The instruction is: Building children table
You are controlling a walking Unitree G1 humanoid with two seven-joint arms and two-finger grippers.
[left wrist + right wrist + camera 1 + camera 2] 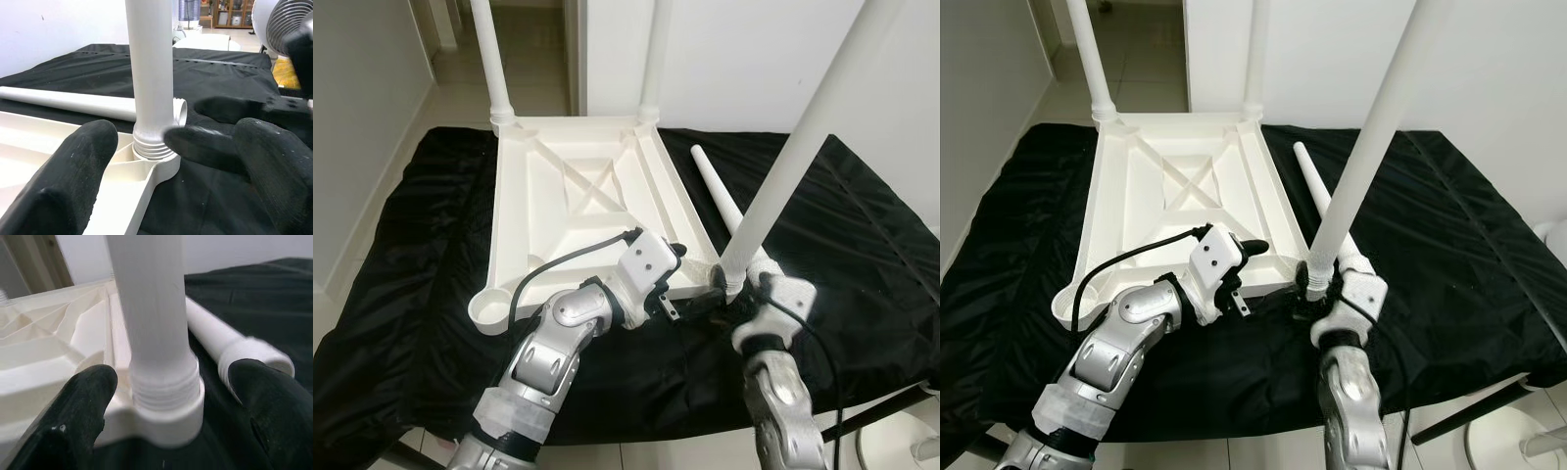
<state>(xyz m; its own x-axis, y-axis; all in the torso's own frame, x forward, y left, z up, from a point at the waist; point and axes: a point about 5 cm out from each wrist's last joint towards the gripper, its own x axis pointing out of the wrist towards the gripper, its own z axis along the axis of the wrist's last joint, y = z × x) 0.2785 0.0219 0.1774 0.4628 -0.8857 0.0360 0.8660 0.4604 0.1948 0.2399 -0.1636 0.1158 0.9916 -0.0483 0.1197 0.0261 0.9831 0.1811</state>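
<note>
Three legs stand in the upturned tabletop (587,196); the third leg (773,186) shows threads, not seated. I keep my right end effector (166,396) open around it, left end effector (677,294) open, hovering nearby. Fourth leg (720,201) lies on the cloth (862,255).

Black cloth (862,255), pale tiled floor (450,88), white wall (744,59).

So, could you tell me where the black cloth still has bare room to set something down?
Bare black cloth lies right of the loose white plastic leg, and left of the upturned white plastic tabletop. The near right corner is crowded: both hands flank the standing white leg.
</note>
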